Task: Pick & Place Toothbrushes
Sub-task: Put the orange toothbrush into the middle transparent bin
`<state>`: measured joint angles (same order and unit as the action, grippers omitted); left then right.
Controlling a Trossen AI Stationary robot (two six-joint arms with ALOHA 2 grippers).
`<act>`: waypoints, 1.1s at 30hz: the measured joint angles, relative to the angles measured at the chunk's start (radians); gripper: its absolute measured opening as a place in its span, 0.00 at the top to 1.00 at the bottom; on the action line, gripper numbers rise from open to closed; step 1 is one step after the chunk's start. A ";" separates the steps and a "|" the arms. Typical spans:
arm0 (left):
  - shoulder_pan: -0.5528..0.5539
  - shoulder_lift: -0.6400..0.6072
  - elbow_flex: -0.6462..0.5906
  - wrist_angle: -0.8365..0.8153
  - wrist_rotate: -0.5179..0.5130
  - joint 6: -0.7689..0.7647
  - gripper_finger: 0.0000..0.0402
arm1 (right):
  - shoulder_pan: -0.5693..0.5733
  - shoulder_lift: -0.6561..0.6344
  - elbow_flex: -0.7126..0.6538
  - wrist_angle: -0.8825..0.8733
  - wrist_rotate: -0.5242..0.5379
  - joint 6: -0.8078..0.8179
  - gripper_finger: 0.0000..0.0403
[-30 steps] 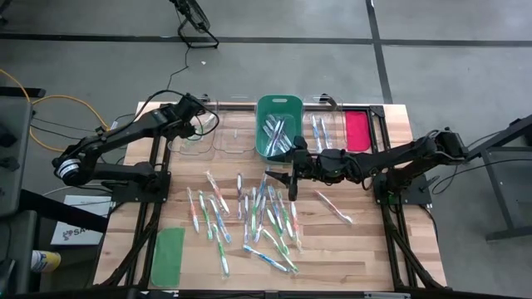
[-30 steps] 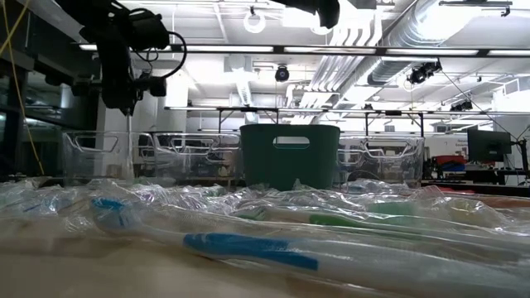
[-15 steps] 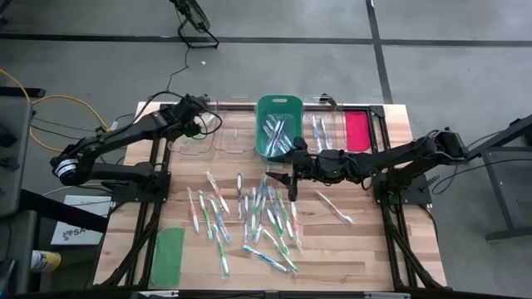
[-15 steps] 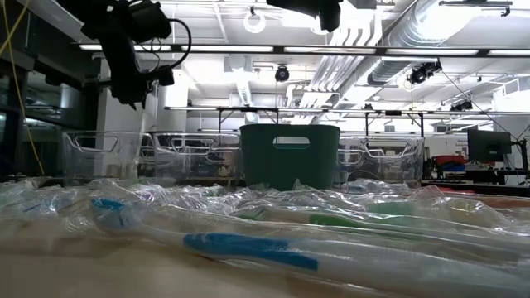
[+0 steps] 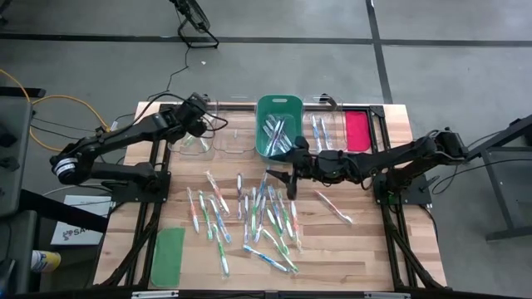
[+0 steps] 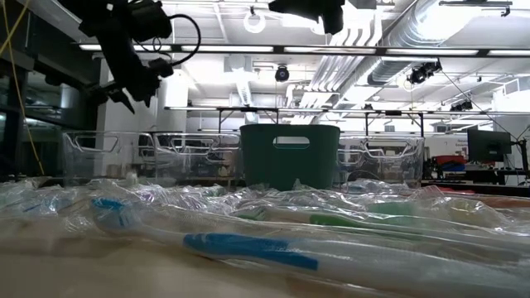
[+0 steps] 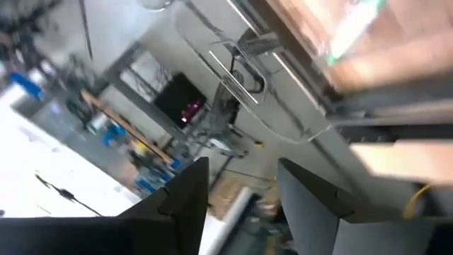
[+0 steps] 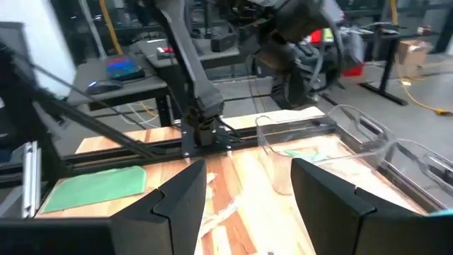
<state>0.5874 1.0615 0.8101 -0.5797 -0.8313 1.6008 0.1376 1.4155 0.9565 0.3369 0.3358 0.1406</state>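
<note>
From above, the left gripper (image 5: pixel 202 124) hangs over the clear bins (image 5: pixel 212 133) at the table's far edge, a green-accented toothbrush (image 5: pixel 203 143) lying in the bin just below it. The drop-off step looks finished or nearly so. The right gripper (image 5: pixel 290 176) hovers at the far edge of the scattered toothbrushes (image 5: pixel 249 218) on the wooden table (image 5: pixel 366 241), the green bin (image 5: pixel 278 124) just beyond it. Most brushes lie with their long axes running roughly near-to-far, fanned at slight angles; one stray (image 5: pixel 333 208) to the right gripper's outer side lies diagonally.

At table height, wrapped brushes — one blue-handled (image 6: pixel 248 248) — lie lengthwise across the foreground, and the left gripper (image 6: pixel 139 93) hangs high above the clear bins (image 6: pixel 124 157).

The left wrist camera shows its own fingers (image 7: pixel 185 202) parted with nothing between them, tilted toward the room.

The right wrist camera shows its fingers (image 8: pixel 180 202) spread wide and empty — the green mat to their left and a clear bin (image 8: pixel 333 142) ahead.

The next move probably calls for the right gripper to descend squarely across one handle's long axis.
</note>
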 joint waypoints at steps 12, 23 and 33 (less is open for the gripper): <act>-0.223 -0.110 0.002 -0.023 0.053 -0.605 0.59 | 0.013 0.000 0.000 -0.460 0.023 0.474 0.51; -0.377 -0.286 0.003 -0.013 0.394 -0.902 0.59 | 0.104 0.000 0.000 -0.944 0.022 0.826 0.51; -0.462 -0.348 -0.001 -0.014 0.482 -0.972 0.59 | 0.259 0.029 -0.021 -1.239 -0.003 1.151 0.51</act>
<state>0.1255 0.7136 0.8093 -0.5933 -0.3496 0.6290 0.3968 1.4447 0.9353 -0.9018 0.3326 1.2915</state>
